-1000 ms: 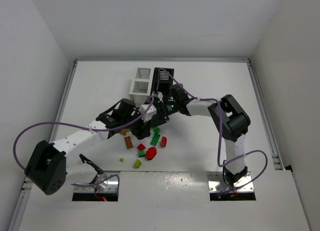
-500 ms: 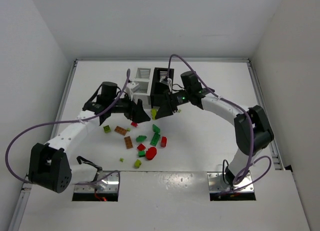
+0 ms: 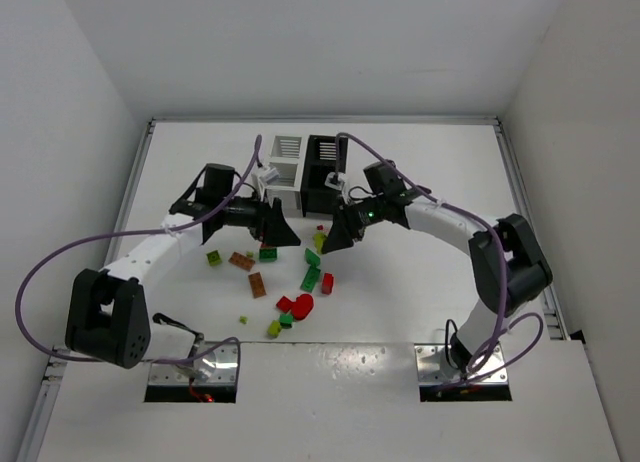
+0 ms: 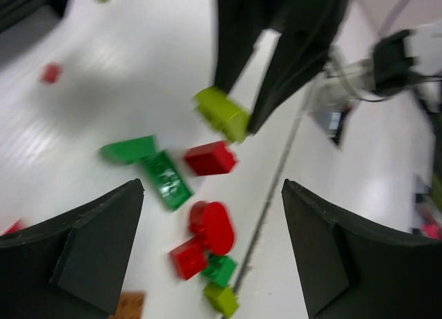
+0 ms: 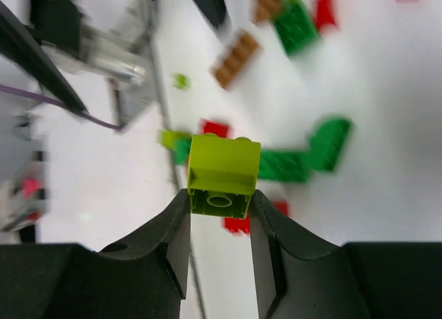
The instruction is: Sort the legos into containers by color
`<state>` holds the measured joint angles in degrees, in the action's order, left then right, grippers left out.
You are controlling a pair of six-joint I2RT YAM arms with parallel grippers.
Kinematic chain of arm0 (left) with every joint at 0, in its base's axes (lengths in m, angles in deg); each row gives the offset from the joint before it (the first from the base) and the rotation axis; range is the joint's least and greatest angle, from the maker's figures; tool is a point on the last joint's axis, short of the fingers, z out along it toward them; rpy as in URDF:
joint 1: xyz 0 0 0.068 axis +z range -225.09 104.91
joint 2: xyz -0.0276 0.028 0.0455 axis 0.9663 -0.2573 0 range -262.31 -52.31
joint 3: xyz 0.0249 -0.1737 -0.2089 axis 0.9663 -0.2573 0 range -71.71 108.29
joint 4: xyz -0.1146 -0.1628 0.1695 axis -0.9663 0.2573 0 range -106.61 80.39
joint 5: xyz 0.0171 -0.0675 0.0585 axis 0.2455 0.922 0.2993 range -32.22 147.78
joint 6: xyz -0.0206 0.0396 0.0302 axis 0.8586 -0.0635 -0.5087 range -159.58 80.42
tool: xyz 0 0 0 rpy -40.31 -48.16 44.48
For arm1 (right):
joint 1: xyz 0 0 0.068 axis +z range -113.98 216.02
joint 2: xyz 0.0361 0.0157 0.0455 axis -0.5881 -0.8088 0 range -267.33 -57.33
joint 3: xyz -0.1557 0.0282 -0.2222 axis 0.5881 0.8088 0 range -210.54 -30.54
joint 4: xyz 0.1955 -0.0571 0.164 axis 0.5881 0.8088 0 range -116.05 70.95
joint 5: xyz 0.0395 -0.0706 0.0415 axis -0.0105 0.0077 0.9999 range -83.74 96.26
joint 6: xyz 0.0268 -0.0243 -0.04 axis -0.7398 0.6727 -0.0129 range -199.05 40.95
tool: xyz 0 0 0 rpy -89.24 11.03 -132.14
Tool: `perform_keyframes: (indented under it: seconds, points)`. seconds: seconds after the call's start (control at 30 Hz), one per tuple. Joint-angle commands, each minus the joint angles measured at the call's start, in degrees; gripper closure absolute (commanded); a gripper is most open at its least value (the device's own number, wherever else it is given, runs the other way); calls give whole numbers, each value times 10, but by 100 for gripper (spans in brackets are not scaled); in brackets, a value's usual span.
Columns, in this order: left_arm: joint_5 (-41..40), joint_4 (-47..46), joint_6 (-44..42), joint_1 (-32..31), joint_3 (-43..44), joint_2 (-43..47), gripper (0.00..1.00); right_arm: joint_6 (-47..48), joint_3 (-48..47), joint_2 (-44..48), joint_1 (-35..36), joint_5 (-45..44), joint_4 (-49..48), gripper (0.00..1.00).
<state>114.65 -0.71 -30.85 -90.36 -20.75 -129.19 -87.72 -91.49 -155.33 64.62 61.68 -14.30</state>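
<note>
My right gripper [image 3: 331, 238] is shut on a yellow-green brick [image 5: 222, 175] and holds it above the table, just near of the bins. The brick also shows in the left wrist view [image 4: 222, 114]. My left gripper [image 3: 283, 234] is open and empty [image 4: 213, 188], above the loose legos, facing the right gripper. On the table lie a red oval piece [image 3: 302, 304], green bricks [image 3: 311, 278], a red brick [image 3: 327, 282] and orange-brown bricks [image 3: 257, 284]. Two white bins [image 3: 287, 146] and a black bin [image 3: 325, 160] stand at the back.
A yellow-green brick [image 3: 214, 258] lies left of the pile, and another [image 3: 275, 328] lies by the table's near edge. A tiny yellow-green stud [image 3: 243, 320] lies near it. Purple cables loop from both arms. Raised rails border the table.
A second ago both grippers were low over the pile. Both have risen; the right one now holds the yellow-green brick and has shifted slightly nearer and right. Some bricks shifted.
</note>
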Motion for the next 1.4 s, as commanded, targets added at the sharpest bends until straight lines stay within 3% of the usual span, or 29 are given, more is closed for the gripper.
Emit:
perform_keyframes:
  seconds: [0.0,0.13,0.33,0.47,0.6,0.67,0.77,1.0,1.17,1.37]
  points:
    - [-117,60,-92,10,-5,36,12,86,42,64,-13,-107,47,100]
    - [-180,105,-151,0,0,36,10,114,58,77,-18,-129,79,100]
    - [-220,98,-157,0,-12,42,10,99,51,89,-41,-161,82,100]
    - [-314,74,-136,0,-29,55,4,93,29,89,-46,-167,89,100]
    - [-414,132,-175,0,-10,32,1,98,29,89,-46,-179,100,100]
    - [-409,183,-263,0,11,20,5,105,34,89,-51,-179,100,100]
    - [-441,219,-322,8,21,8,13,110,40,89,-51,-184,105,100]
    - [-479,267,-451,117,35,-28,19,110,24,83,-57,-184,105,100]
    - [-478,287,-500,175,41,-58,21,110,6,77,-57,-189,105,100]
    - [-459,287,-517,181,41,-93,22,104,-22,60,-62,-189,105,100]
